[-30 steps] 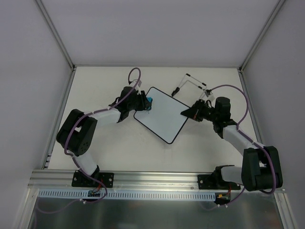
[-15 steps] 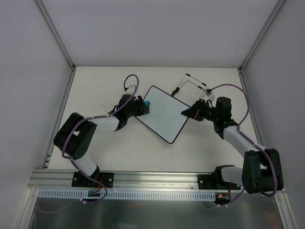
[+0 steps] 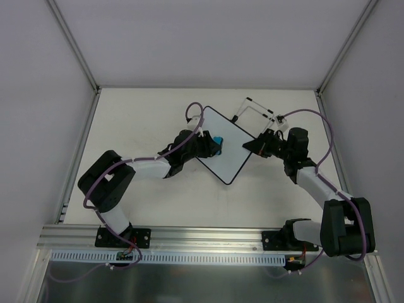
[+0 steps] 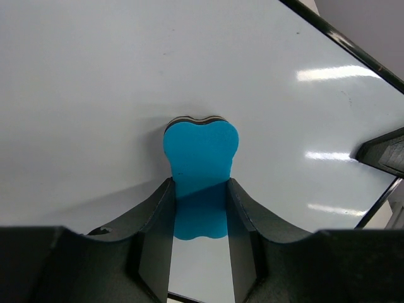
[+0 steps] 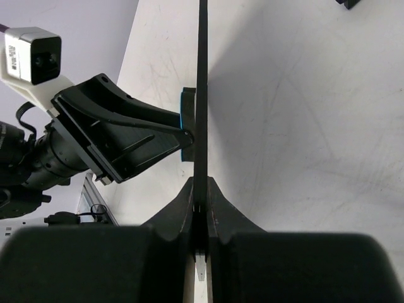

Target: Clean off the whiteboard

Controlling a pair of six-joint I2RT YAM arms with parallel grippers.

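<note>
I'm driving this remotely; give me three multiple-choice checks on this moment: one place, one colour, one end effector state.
1. Where is the eraser?
A) lying loose, away from both arms
B) held by the left end effector, pressed against the whiteboard
C) behind the board

2. What colour is the eraser?
A) blue
B) red
C) yellow

3. The right end effector is:
A) open, hovering
B) shut on nothing
C) shut on the whiteboard's edge

Answers: 1 B: left wrist view shows it gripped, touching the white face. 2 A: blue there. 3 C: right wrist view shows the board's edge pinched.
</note>
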